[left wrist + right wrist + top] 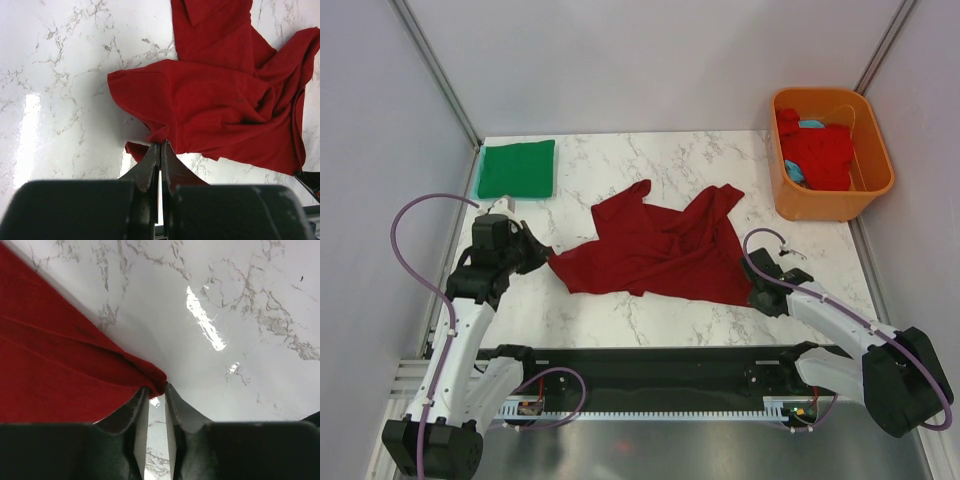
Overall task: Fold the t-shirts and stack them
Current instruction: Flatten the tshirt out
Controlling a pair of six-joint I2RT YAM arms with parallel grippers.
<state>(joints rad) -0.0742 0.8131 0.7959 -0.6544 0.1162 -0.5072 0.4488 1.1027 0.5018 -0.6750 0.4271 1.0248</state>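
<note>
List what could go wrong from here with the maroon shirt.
The right pincer has only a corner tip of the maroon t-shirt at its slightly parted jaws; that corner may slip when pulled. The left pincer pinches just a small edge, which could pull free. The shirt lies crumpled; stretching may trap folds.
</note>
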